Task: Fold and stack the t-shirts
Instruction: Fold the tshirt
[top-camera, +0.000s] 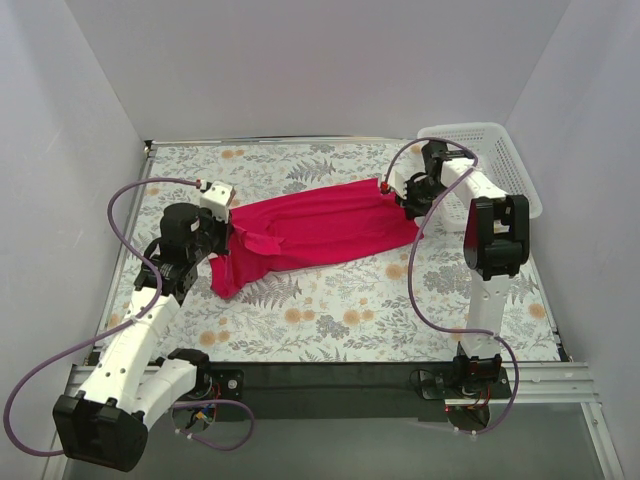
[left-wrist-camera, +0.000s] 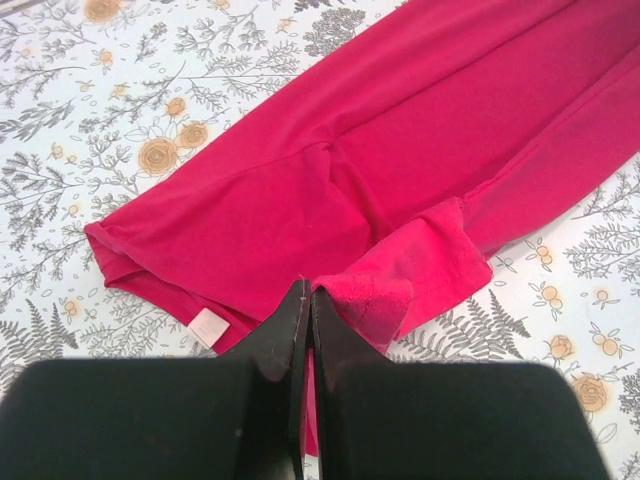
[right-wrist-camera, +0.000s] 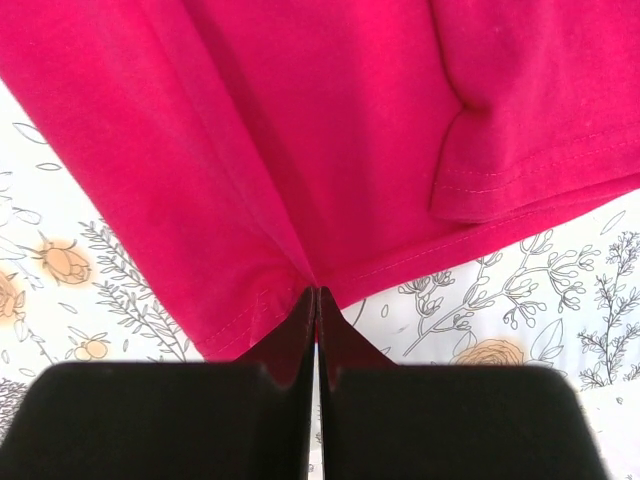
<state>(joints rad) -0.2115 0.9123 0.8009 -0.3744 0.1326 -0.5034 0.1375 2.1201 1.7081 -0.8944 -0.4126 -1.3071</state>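
Observation:
The magenta-red t-shirt (top-camera: 315, 230) lies stretched lengthwise across the floral table, folded narrow. My left gripper (top-camera: 222, 238) is shut on its left end; in the left wrist view (left-wrist-camera: 306, 290) red cloth shows between the jaws, beside a turned-up sleeve (left-wrist-camera: 420, 265) and the white neck tag (left-wrist-camera: 208, 327). My right gripper (top-camera: 398, 196) is shut on the shirt's right end; in the right wrist view (right-wrist-camera: 316, 292) the jaws pinch the hem (right-wrist-camera: 240, 318), and a folded-in side of the shirt's body lies to the right.
A white mesh basket (top-camera: 490, 160) stands at the back right, behind the right arm. Grey walls enclose the table on three sides. The table's dark front rail (top-camera: 330, 385) runs between the arm bases.

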